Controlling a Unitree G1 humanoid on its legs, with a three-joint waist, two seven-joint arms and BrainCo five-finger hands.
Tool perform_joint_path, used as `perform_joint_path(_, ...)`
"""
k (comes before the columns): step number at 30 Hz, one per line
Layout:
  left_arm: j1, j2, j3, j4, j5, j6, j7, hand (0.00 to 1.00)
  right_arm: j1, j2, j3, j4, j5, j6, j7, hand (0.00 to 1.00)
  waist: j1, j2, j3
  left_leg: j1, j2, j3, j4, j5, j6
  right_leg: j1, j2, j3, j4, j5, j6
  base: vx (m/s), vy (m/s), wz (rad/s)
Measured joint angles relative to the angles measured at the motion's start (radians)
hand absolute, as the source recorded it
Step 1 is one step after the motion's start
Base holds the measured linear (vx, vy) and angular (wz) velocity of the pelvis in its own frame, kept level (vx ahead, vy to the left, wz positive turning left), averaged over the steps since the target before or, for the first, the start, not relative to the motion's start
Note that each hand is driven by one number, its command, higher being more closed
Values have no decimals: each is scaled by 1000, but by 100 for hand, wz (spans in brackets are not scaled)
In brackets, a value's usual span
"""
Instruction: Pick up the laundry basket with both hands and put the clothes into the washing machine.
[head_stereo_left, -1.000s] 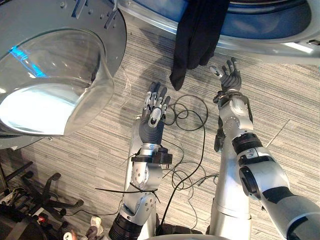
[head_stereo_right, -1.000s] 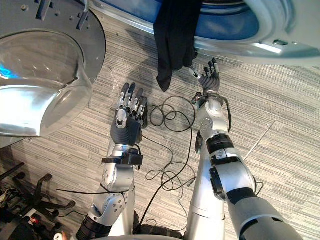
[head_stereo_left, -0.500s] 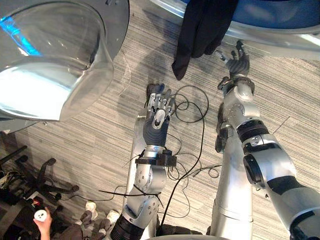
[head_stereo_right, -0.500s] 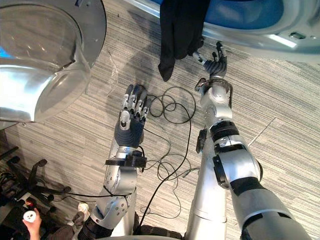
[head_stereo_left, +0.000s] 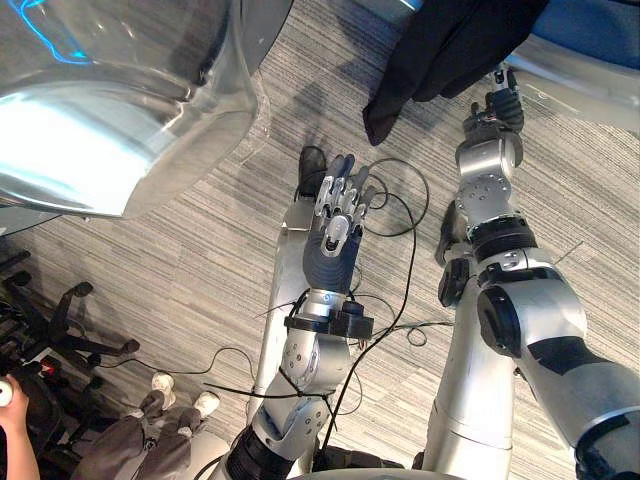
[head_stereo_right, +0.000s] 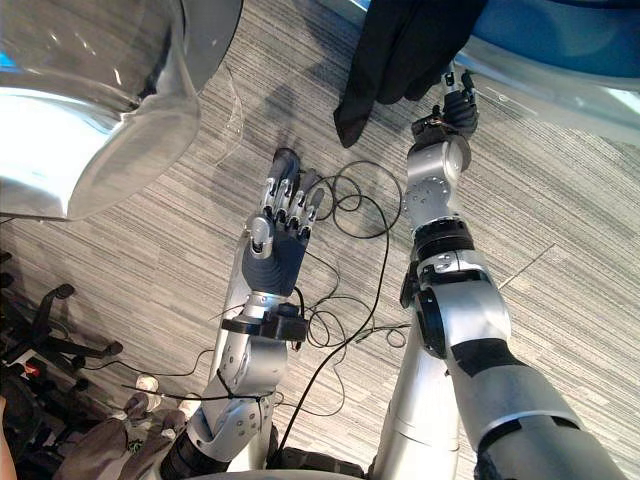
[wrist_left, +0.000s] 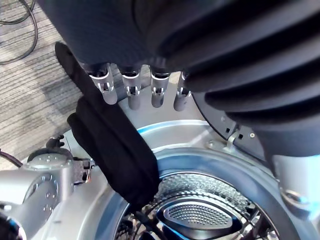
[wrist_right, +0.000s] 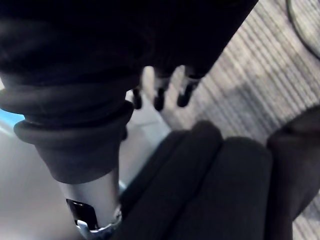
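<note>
Left eye view: judging the step as getting the cloth fully in. See black garment (head_stereo_left: 440, 60) draped over washing machine rim (head_stereo_left: 585, 88), lower end dangling outside above the floor (head_stereo_left: 200, 260). Find right hand (head_stereo_left: 500, 105) at the rim, touching or just beside that dangling end, fingers fairly straight and loose, pinching nothing. Find left hand (head_stereo_left: 335, 240) lower down, near the cloth's tip but apart, fingers straight, empty. To do it well: slide right fingers under the hanging end, scoop up and inward over the rim toward drum (wrist_left: 200, 212), avoid dragging it back out; bring left hand up to catch the tail. Note open door (head_stereo_left: 120, 110) well off to the left, clear of the path
</note>
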Motion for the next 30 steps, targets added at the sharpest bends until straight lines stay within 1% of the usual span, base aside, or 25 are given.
perform_joint_path(2,1,1,-25,-16,-4,0,2,0,-13,-18,20,0,2,3,-14,0,-2,-1,0,-18,-7,-9,0,10,-4,-16,-1,-4,1,3,5,4,13,3)
perform_joint_path(3,1,1,-38,-18,-9,0,3,0,-14,-32,38,0,2,3,-15,0,-3,-2,1,-28,-8,-13,1,27,-3,-24,-2,-6,6,3,6,0,0,0)
perform_joint_path(5,2,2,-46,-18,-10,0,13,0,-22,-51,60,1,7,5,-18,0,-5,-2,1,-43,-9,-14,3,40,-5,-37,-2,-7,11,10,7,0,0,0)
perform_joint_path(7,1,3,-56,-18,-15,0,17,0,-41,-66,83,2,32,9,-39,0,-7,-4,2,-60,-10,-19,14,65,-3,-51,-2,-10,23,16,2,0,0,0)
perform_joint_path(9,1,4,-57,-18,-26,0,19,0,-41,-74,100,2,37,11,-40,0,-8,-4,2,-68,-11,-22,26,69,2,-56,-3,-13,33,18,-2,0,0,0)
perform_joint_path(12,1,4,-58,-18,-28,0,19,0,-45,-76,135,2,41,13,-42,0,-20,-4,2,-71,-11,-28,28,69,2,-58,-4,-19,40,16,-5,1,-4,1)
perform_joint_path(13,1,7,-67,-30,-29,-1,24,0,-82,-72,154,46,54,18,-43,0,-32,-8,5,-71,-15,-33,27,67,-5,-58,-14,-27,37,16,-10,0,0,0)
perform_joint_path(16,-1,13,-77,-55,-29,-1,28,0,-125,-59,170,89,76,24,-56,0,-40,-11,7,-71,-16,-35,21,67,-6,-58,-17,-31,32,17,-11,0,0,0)
perform_joint_path(21,-1,17,-82,-65,-29,-6,38,0,-131,-56,178,89,109,21,-59,0,-47,-16,10,-71,-23,-39,22,67,-7,-54,-23,-35,29,18,-13,1,-4,2)
perform_joint_path(22,-1,17,-81,-65,-29,-8,39,0,-131,-54,179,88,115,20,-59,0,-57,-16,9,-71,-24,-40,22,67,-6,-54,-20,-34,33,16,-10,4,-14,8)
perform_joint_path(26,-1,16,-77,-64,-30,-10,39,0,-131,-39,179,68,144,16,-60,0,-60,-16,9,-75,-21,-42,37,72,-4,-55,-14,-31,47,14,-9,4,-10,-1)
perform_joint_path(30,2,8,-53,-64,-32,-12,41,0,-130,1,177,-5,154,-17,-69,0,-63,-16,9,-95,-9,-44,41,72,-4,-80,-3,-31,56,14,-10,1,-9,-5)
